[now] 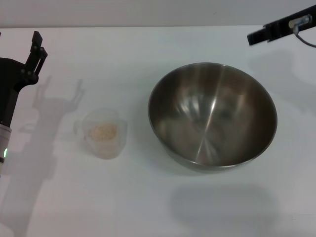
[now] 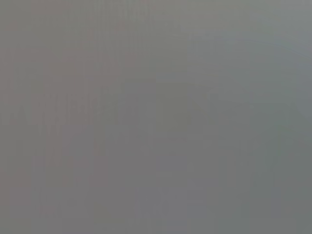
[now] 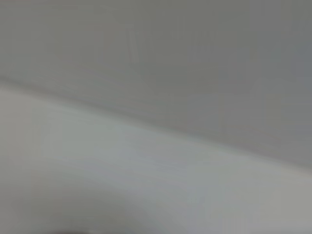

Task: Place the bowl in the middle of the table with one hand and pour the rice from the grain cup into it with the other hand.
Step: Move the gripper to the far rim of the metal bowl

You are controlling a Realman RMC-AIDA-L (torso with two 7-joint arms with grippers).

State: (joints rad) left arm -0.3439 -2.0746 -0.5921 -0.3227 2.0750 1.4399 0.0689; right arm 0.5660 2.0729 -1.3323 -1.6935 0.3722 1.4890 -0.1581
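1. Nearest us, the grain cup (image 1: pixel 104 133) stands upright on the table (image 1: pixel 148 207), the rice (image 1: pixel 103 132) heaped inside.
2. Just right of it, apart, we see the bowl (image 1: pixel 212 116), upright and empty.
3. Our left gripper (image 1: pixel 35 52) hovers far left, holding nothing, fingers wide open.
4. Farthest, our right gripper (image 1: pixel 256 36) hangs beyond the bowl; we cannot tell its opening.

We take this for a lab or robot test bench rather than a home kitchen; the table (image 1: pixel 148 207) is a bare white matte surface against a plain pale wall; on it stand only a steel bowl (image 1: pixel 212 116) and a grain cup (image 1: pixel 103 133) of rice (image 1: pixel 102 131); black robot arms flank it.
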